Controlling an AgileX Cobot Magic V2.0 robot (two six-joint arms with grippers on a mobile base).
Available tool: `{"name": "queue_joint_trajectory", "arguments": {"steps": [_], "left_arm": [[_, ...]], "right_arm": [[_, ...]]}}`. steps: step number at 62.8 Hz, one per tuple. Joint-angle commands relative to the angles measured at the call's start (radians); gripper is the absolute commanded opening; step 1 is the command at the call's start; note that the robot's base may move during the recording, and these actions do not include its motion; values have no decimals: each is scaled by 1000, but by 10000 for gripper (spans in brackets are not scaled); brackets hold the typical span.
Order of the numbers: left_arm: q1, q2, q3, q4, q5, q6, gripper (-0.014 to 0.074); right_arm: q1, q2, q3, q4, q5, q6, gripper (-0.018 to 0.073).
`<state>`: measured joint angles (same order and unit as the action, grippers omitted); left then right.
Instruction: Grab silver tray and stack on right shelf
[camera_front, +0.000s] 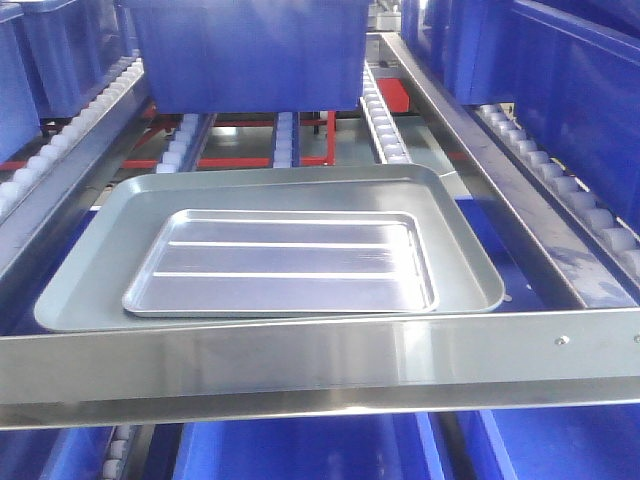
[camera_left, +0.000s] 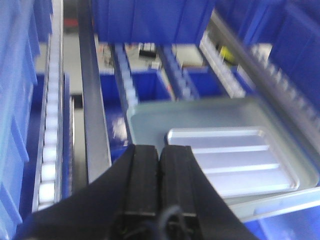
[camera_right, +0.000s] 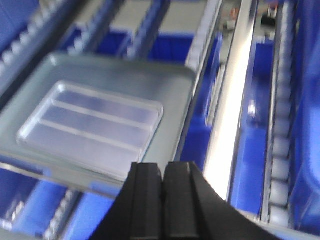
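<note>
The silver tray (camera_front: 280, 262), shiny with two long ridges, lies flat inside a larger dull grey tray (camera_front: 95, 260) on the shelf's roller tracks, behind the wide brushed-steel front bar (camera_front: 320, 365). It also shows in the left wrist view (camera_left: 235, 157) and in the right wrist view (camera_right: 90, 127). My left gripper (camera_left: 160, 150) is shut and empty, above and in front of the trays' left near corner. My right gripper (camera_right: 163, 167) is shut and empty, above the trays' right near corner. Neither gripper shows in the front view.
A blue bin (camera_front: 245, 50) stands on the rollers just behind the trays. More blue bins (camera_front: 580, 80) sit on the lanes to both sides and on the level below. Steel lane rails (camera_front: 480, 160) and white rollers (camera_front: 375, 110) flank the trays.
</note>
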<state>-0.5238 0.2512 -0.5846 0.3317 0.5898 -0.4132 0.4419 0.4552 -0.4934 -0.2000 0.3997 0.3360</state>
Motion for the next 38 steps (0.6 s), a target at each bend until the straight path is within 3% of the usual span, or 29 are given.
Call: {"name": "queue_joint_trajectory", "arguments": {"steps": [1,38], "left_arm": [[1,-41,-26,9,-74,-1,-90],[1,-65,-26,9,-74,-1,-90]], "right_arm": [[1,-70,-26,-23,-95,-12,48],[0,-129,-26,-23,-98,-12,48]]}}
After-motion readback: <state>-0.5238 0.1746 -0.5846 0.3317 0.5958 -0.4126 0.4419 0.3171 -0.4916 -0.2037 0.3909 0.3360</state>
